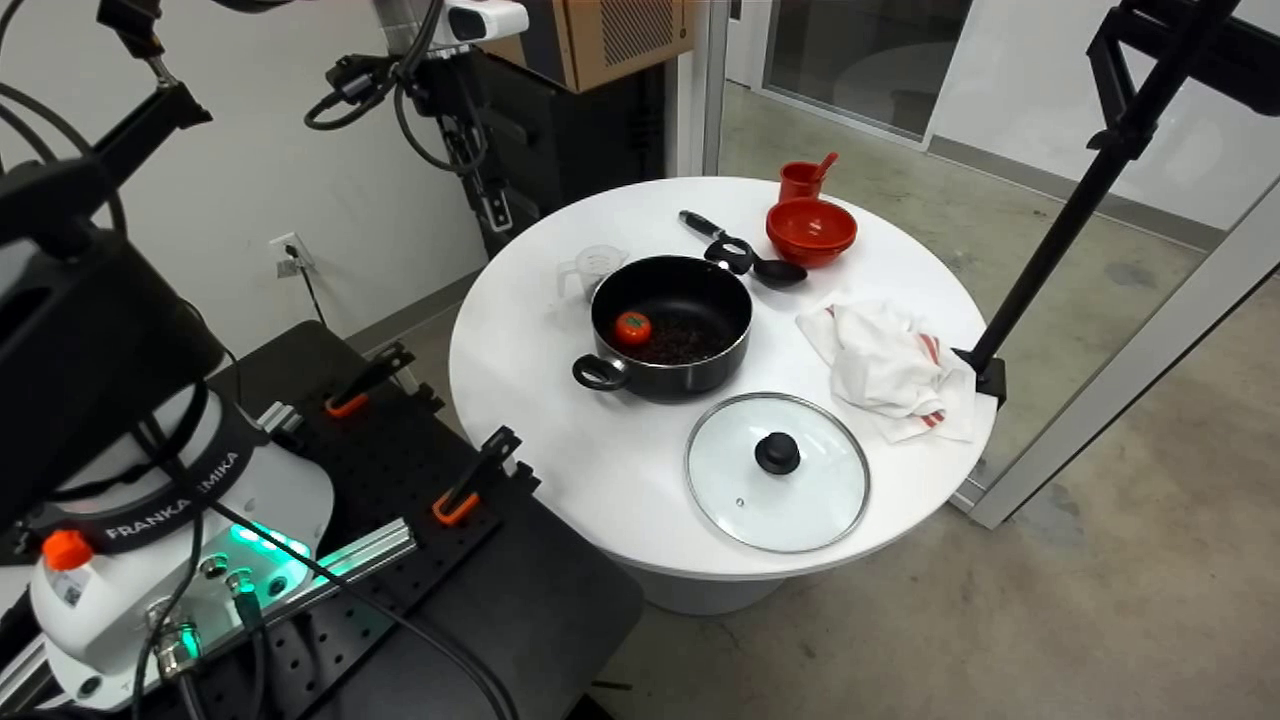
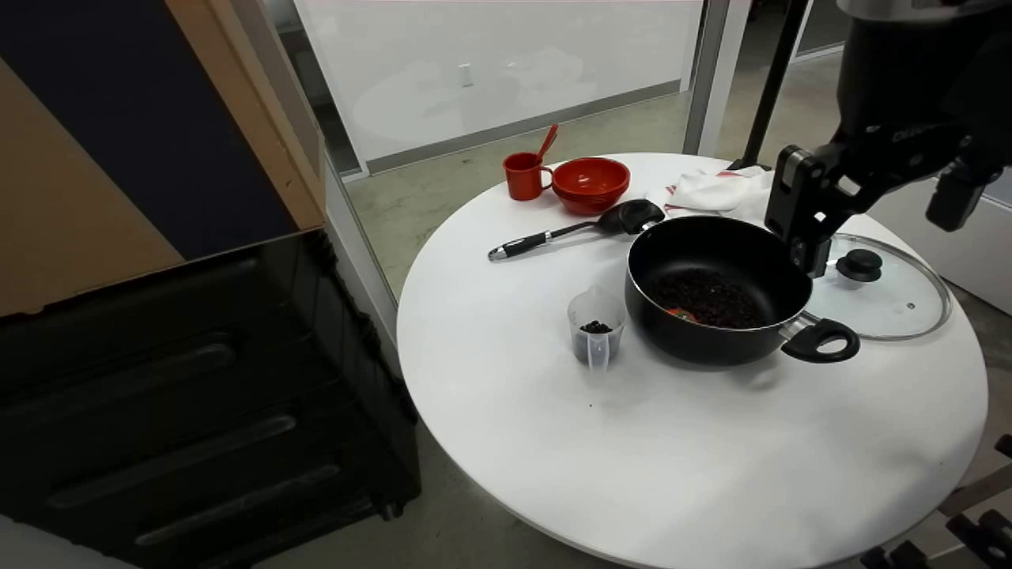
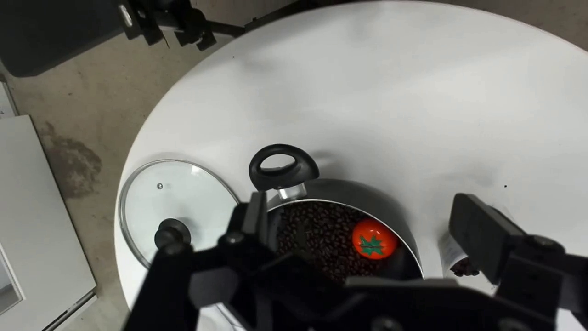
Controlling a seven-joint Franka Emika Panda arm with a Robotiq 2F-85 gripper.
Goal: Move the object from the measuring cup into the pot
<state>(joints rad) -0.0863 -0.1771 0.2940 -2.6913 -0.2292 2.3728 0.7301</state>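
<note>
So, Reach First and Pour After

Right now my fingers (image 3: pixel 480 236) stand wide apart, holding nothing, above the counter (image 3: pixel 390 78). From the wrist, the pot (image 3: pixel 372 202) shows between them and lower down, a bean layer (image 3: pixel 317 234) in it and a red tomato (image 3: pixel 374 239) near the side. The measuring cup (image 2: pixel 579 316), clear and upright, stands on the counter just beside the pot; from the wrist it is partly hidden by one of my fingers. Inside it sit dark beans (image 2: pixel 596 326), which I take to be the object I am asked to move. The lid (image 3: pixel 181 197) lies beyond my other finger.

I judge the step in hand to be the approach: the cup is not yet gripped, and its beans are yet to be tipped. Whether what lies in the pot counts toward the job, I cannot tell.

Next, I should shift toward the cup, come down clear of the pot, and set a finger on each side of the body, minding the handle (image 2: pixel 598 356). The wall looks thin, so I would close gently, lift it level, bring it over the pot, and only then tilt.
</note>
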